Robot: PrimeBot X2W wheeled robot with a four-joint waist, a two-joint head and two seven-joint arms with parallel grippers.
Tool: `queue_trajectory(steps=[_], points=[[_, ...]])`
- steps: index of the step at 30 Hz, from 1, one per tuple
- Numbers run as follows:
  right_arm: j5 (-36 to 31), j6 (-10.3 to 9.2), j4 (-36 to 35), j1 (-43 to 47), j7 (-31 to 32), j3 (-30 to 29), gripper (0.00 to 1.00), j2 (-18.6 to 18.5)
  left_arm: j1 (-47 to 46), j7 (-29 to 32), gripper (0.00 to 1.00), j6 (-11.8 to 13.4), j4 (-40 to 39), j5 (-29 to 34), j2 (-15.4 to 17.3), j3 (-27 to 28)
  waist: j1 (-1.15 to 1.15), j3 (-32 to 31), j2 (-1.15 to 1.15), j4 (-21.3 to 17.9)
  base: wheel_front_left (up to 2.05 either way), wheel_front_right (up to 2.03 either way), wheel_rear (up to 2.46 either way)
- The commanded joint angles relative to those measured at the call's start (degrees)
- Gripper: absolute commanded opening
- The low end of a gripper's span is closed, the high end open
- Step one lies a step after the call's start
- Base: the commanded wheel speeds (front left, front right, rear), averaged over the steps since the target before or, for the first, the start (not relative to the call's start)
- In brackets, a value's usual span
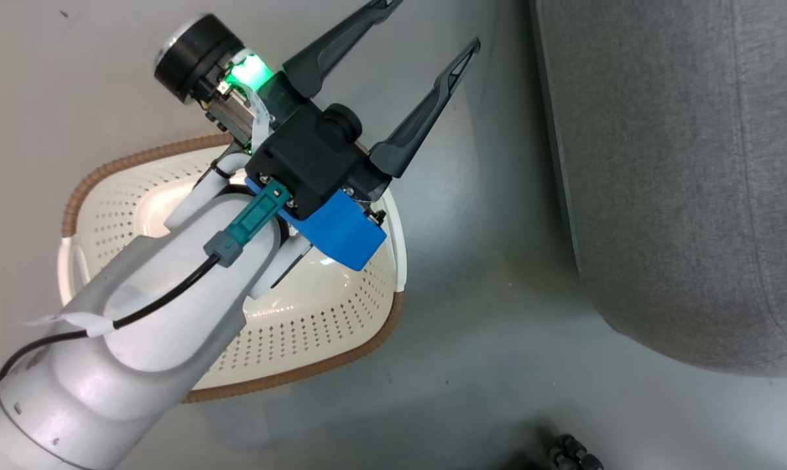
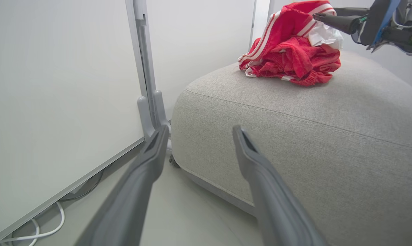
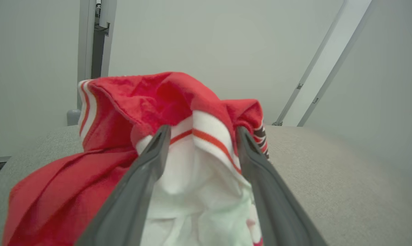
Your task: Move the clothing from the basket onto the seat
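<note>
The clothing [image 2: 291, 54], a bright red heap with white striped trim, lies bunched on top of the light grey seat [image 2: 294, 136]. My right gripper [image 2: 330, 16] reaches in at the heap's upper edge. In the right wrist view that gripper [image 3: 202, 130] is open, its fingers spread either side of a loose fold of the clothing [image 3: 141, 99] with white lining. My left gripper [image 1: 432, 26] hangs open above the cream basket [image 1: 341, 313], whose visible inside holds nothing. In the left wrist view its fingers [image 2: 158, 153] point at the seat's front corner.
The seat [image 1: 680, 163] stands to the right of the basket, with grey floor [image 1: 484, 294] between them. A white wall panel with a grey post [image 2: 147, 68] stands left of the seat, and a white cable [image 2: 38, 234] lies at its foot.
</note>
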Motion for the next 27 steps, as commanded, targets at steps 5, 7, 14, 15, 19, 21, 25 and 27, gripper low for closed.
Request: queue_trajectory(steps=[5,7,14,15,19,21,25,27], points=[[-0.3,0.01,-8.4,8.9,0.0,2.3,1.0,2.4,2.9,-2.7,1.0,0.9,3.0,-1.9,-1.8,0.8,0.0,-6.5,0.0,0.8,0.0,0.0,0.0],[-0.8,0.01,-11.5,12.0,0.0,3.8,1.0,3.6,4.2,-3.5,1.0,1.3,4.1,-2.4,-2.4,1.3,0.0,-8.8,0.0,1.1,0.0,0.0,0.0],[-1.5,0.01,-18.6,20.7,0.0,10.0,1.0,7.2,10.2,-4.4,1.0,3.2,6.2,-3.6,-4.5,5.6,0.0,-17.4,0.0,3.8,0.0,0.0,0.0],[-1.4,0.01,-19.1,21.7,0.0,10.9,1.0,7.8,11.5,-4.3,1.0,3.4,5.9,-3.4,-4.6,6.8,0.0,-18.6,0.0,4.3,0.0,0.0,0.0],[-0.7,0.01,-20.2,24.3,0.0,13.7,1.0,9.5,15.5,-4.4,1.0,4.0,5.2,-2.7,-5.0,10.5,0.0,-21.9,0.0,5.8,0.0,0.0,0.0],[-1.1,0.01,-20.4,26.1,0.0,15.4,1.0,10.2,18.1,-4.4,1.0,4.2,5.0,-2.0,-5.4,13.0,0.0,-24.1,0.0,6.9,0.0,0.0,0.0],[-0.9,0.01,-20.1,29.7,0.0,19.3,1.0,11.5,24.7,-4.4,1.0,4.2,4.5,-0.3,-6.6,19.6,0.0,-28.2,0.0,9.2,0.0,0.0,0.0],[-0.8,0.01,-20.0,31.0,0.0,20.7,1.0,11.9,27.0,-4.4,1.0,3.9,4.3,0.6,-7.4,22.0,0.0,-29.7,0.0,10.0,0.0,0.0,0.0]])
